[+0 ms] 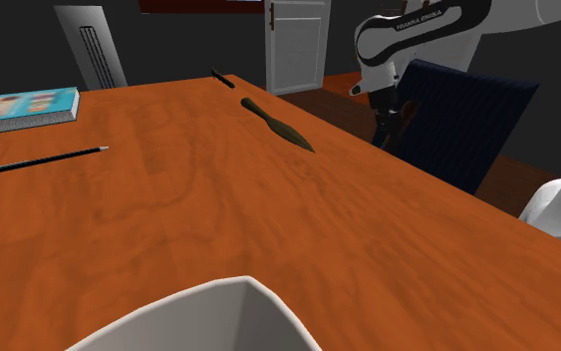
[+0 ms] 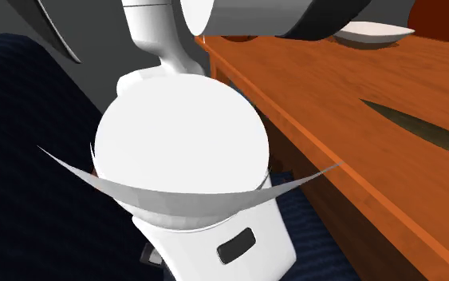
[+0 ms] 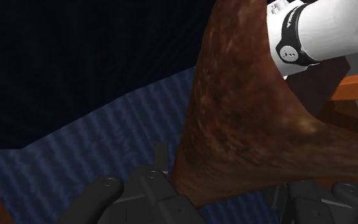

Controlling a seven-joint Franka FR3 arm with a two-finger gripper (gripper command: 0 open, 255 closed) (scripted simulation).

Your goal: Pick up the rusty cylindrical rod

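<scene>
In the wrist view a rusty brown, mottled rod (image 3: 247, 114) looms close to the camera and runs down between my two black fingers. My gripper (image 3: 225, 194) is shut on it, one finger (image 3: 149, 194) on each side. Seen from the shoulder view, the gripper (image 1: 388, 130) hangs just past the table's far right edge, in front of a dark blue chair (image 1: 467, 120); the rod there is too dark to make out against the hand.
On the orange wooden table (image 1: 168, 229) lie a dark leaf-shaped blade (image 1: 280, 126), a short black stick (image 1: 223, 78), a pencil (image 1: 49, 158) and a blue book (image 1: 19, 107). A white bowl (image 1: 198, 319) stands at the near edge. A white door (image 1: 298, 45) stands behind.
</scene>
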